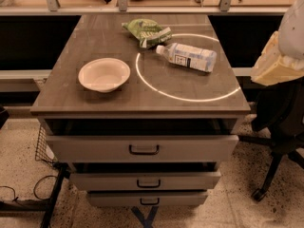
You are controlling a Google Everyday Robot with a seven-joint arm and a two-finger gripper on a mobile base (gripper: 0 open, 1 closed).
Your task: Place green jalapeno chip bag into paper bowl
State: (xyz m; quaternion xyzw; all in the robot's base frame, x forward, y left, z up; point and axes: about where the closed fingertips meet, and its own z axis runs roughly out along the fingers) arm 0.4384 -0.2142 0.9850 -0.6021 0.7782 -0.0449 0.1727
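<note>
The green jalapeno chip bag (146, 31) lies crinkled at the back middle of the grey table top, its light sealed edge pointing right. The paper bowl (104, 74) stands empty and upright at the front left of the table, well apart from the bag. My gripper is in view. A white and cream shape (281, 46) at the right edge, above table height, is part of my arm, and its fingers show.
A clear plastic bottle with a white label (188, 56) lies on its side just right of the bag, inside a bright ring of light (142, 80) on the table. Drawers (142, 148) are below the table top. A dark chair (280, 122) stands at the right.
</note>
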